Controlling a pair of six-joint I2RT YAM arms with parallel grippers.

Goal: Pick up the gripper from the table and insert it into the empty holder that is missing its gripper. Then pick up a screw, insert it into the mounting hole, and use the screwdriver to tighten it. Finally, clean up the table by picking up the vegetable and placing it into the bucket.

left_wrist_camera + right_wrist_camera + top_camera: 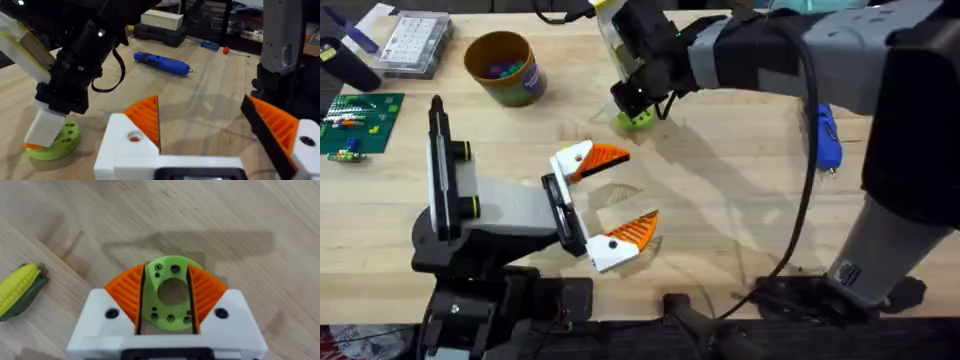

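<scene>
No readable writing or brand showing anywhere; teal band on the bucket [503, 66] too blurred to read.

Counting: two arms, two grippers, one bucket, one screwdriver [827, 137], one green round holder piece [171, 291], one toy corn cob [18, 289], one clear compartment box [413, 43], one green circuit board [357, 122].

Reaching across the desk [720, 220] from the lower right, right gripper [638, 108] pressing down at the far middle, jaws part open over the green round holder piece, orange pads not yet closed on it in the right wrist view. Holder piece lying flat on the wood, several small holes and one large centre hole showing.

Lying just beside that spot in the right wrist view, the yellow corn cob with a green husk, apart from the holder piece.

Held up at the near left, left gripper [608, 202] with jaws wide apart, nothing between them, orange ribbed pads [145, 118] facing inward.

Lying on the desk at the right, the blue screwdriver, metal bit pointing toward the near side, well apart from both grippers.

Standing at the far left, the mustard bucket, upright, coloured bits inside. Sitting left of it, the compartment box; nearer, the circuit board.
</scene>
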